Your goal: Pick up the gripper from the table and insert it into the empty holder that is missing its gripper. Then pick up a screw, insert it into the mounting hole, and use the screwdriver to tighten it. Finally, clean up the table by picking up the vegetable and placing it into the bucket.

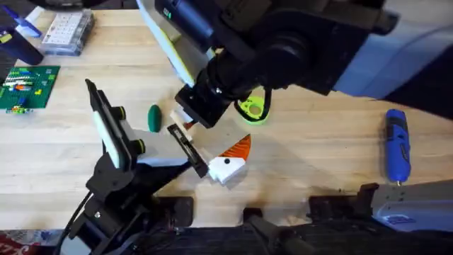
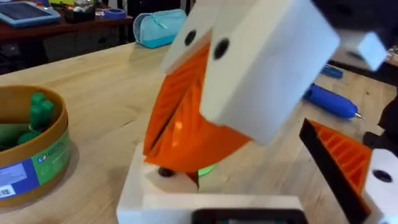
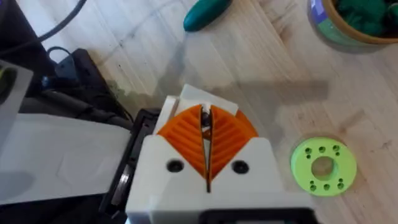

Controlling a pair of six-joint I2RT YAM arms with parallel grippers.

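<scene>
while my right hand (image 3: pixel 206 127) is pressing its orange pads together on a thin sliver i cannot identify, i am judging the task as partway along. the gripper (image 1: pixel 228 164) is sitting just beside it, at the tip of the left arm (image 1: pixel 113 177), and i cannot tell if it is seated. farther out, the screwdriver (image 1: pixel 396 145) is lying well apart on the worktop (image 1: pixel 318 156), and the vegetable (image 1: pixel 153 117) is lying outside the bucket (image 3: pixel 357 28).

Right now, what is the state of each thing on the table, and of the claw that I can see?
bucket: upright, green items inside.
vegetable: lying on its side, outside the bucket.
screwdriver: lying flat, nothing holds it.
lime disc: lying flat.
right claw: closed, orange pads together.
</scene>
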